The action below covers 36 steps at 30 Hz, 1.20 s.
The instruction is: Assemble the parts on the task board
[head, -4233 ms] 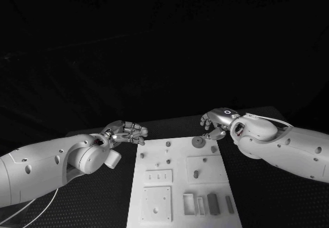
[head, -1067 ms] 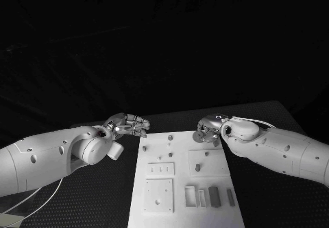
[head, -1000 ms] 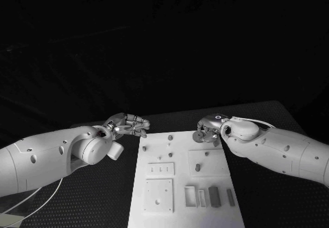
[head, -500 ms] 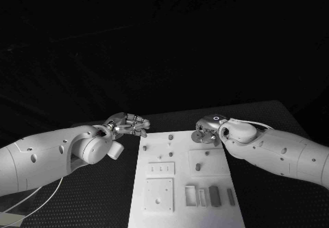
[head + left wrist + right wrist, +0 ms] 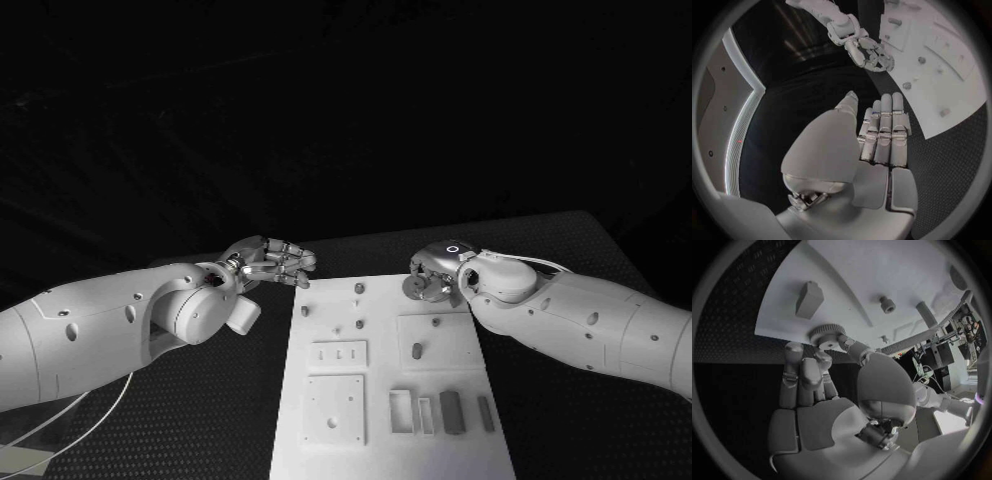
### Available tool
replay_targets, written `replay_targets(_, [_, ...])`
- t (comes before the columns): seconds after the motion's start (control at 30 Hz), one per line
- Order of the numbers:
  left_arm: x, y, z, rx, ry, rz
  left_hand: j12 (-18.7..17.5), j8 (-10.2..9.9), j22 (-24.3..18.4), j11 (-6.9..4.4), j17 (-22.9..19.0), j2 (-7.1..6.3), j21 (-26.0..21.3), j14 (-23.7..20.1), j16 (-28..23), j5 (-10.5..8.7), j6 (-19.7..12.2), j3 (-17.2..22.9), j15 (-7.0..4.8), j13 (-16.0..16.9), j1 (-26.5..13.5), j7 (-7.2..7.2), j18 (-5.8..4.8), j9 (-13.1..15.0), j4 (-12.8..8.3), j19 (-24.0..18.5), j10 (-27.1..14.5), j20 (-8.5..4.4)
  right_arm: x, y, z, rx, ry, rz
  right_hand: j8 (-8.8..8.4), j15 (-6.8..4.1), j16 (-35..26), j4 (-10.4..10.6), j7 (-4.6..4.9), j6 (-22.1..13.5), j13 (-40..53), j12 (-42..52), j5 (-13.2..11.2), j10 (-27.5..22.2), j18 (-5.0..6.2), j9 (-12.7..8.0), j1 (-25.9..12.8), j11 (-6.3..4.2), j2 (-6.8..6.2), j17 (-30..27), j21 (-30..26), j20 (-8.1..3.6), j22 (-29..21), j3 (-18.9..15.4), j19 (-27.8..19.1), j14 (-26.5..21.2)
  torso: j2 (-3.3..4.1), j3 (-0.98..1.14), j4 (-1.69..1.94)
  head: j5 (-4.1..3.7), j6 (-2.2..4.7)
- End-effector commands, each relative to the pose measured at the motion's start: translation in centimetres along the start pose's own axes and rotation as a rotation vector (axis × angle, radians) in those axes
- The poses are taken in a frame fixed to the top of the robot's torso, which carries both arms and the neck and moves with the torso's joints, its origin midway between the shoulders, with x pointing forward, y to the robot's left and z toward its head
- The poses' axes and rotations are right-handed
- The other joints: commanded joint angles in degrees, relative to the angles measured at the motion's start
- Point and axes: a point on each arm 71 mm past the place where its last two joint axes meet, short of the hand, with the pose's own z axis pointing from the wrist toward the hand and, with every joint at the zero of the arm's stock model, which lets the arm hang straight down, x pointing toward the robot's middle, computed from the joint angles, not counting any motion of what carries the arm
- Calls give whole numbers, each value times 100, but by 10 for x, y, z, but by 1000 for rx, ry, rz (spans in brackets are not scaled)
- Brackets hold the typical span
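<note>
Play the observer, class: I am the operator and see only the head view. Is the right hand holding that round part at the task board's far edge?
Observer: Yes. In the right wrist view the right hand pinches the round part between its thumb and a finger.
Operator: What sort of part is it?
Observer: That view shows teeth all round its rim, like a gear.
Operator: And is the left hand holding anything?
Observer: No. The left wrist view shows the left hand with its fingers stretched out side by side and nothing in them, beside the task board.
</note>
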Motion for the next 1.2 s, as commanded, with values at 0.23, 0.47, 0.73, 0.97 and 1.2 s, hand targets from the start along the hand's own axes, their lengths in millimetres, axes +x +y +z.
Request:
replay_targets(0.23, [2, -1, 0, 6, 16, -3, -28, -19, 9, 9, 7, -7, -27, -10, -33, -8, 13, -23, 0, 7, -51, 73, 90, 10, -6, -10, 15, 10, 30, 3, -4, 1, 140, -39, 151, -63, 34, -24, 137, 728, -62, 54, -16, 12, 121, 113, 34, -97, 125, 5, 36, -46, 105, -19, -12, -1, 1, -2, -3, 2, -10])
replay_targets(0.47, [0, -1, -1, 3, 11, -3, -29, -19, 9, 9, 9, -8, -28, -9, -35, -8, 14, -23, 0, 8, -48, 72, 90, 11, -7, -10, 16, 10, 31, -1, -5, 11, 135, -42, 99, -70, 26, -146, 142, 665, -101, 54, -15, 6, 121, 124, 99, -97, 72, -2, 36, -44, 102, -39, -27, -5, -3, -3, -3, -1, -13])
replay_targets(0.73, [0, -1, -1, 2, 10, -2, -30, -20, 10, 9, 11, -9, -29, -8, -37, -8, 15, -22, 0, 9, -45, 72, 90, 13, -7, -10, 17, 10, 31, -2, -7, 12, 118, -29, -198, 73, 4, -216, 307, 182, -139, 52, -12, -102, 121, 24, 105, 58, -100, -11, 6, -30, 91, -47, -60, -30, -2, 4, -9, -7, -2])
replay_targets(0.97, [-1, -1, -1, 2, 8, -2, -31, -21, 10, 9, 13, -10, -30, -8, -39, -8, 15, -22, 0, 9, -44, 72, 90, 13, -7, -10, 17, 10, 30, -4, -9, 10, 108, -16, -334, 162, -3, -268, 401, -44, -148, 78, -14, -202, 121, -36, 125, 150, -160, -8, -16, -5, 92, -51, -97, -69, -5, 3, 0, -14, 40])
replay_targets(1.2, [-1, -1, -1, 2, 7, -1, -32, -23, 11, 9, 15, -11, -31, -8, -40, -8, 15, -22, 0, 9, -42, 71, 90, 14, -7, -10, 18, 10, 31, -7, -11, 7, 107, 7, -439, 200, -8, -301, 438, -234, -160, 112, -12, -265, 121, -87, 134, 187, -177, -7, -29, 19, 94, -52, -122, -98, -7, 6, -4, -12, 52])
